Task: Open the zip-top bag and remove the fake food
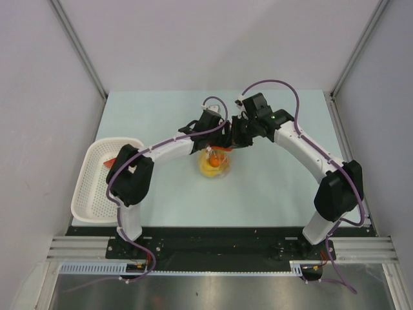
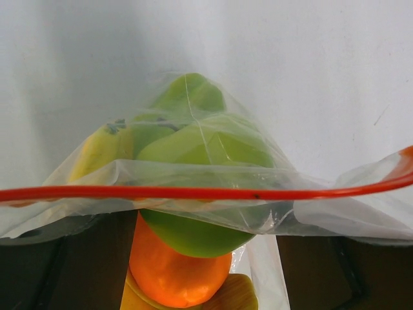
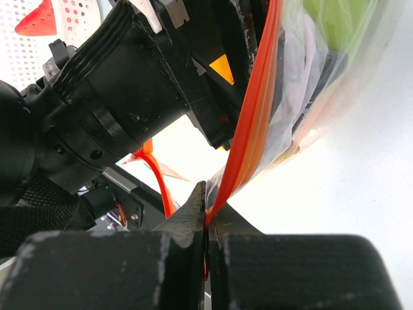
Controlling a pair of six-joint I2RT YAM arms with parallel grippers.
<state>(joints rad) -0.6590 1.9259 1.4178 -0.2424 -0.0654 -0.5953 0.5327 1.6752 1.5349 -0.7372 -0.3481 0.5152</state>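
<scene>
Top view
Bag (image 1: 208,169): mid-table, under the 2 wrists, which meet just beyond it.
Food (image 1: 217,157): inside the bag, orange and yellow showing.
Left gripper (image 1: 222,139): at the bag's mouth, from the left.
Right gripper (image 1: 237,137): at the mouth, from the right.
Basket (image 1: 87,194): left table edge, 1 red piece (image 1: 110,161) in it; probably where the food goes.

Left wrist view
Strip (image 2: 193,192): red, stretched left to right across the view, probably drawn taut so the mouth can be worked open.
Contents: green fruit (image 2: 206,155), banana (image 2: 97,152) on its left, orange piece (image 2: 174,271) nearest.
Left fingers (image 2: 71,271): spread wide, film draped over them, food between and probably gripped.

Right wrist view
Right jaws: clamped tight on the strip's edge, holding the mouth up so the left can get in.
Left gripper: close beside the strip.
</scene>
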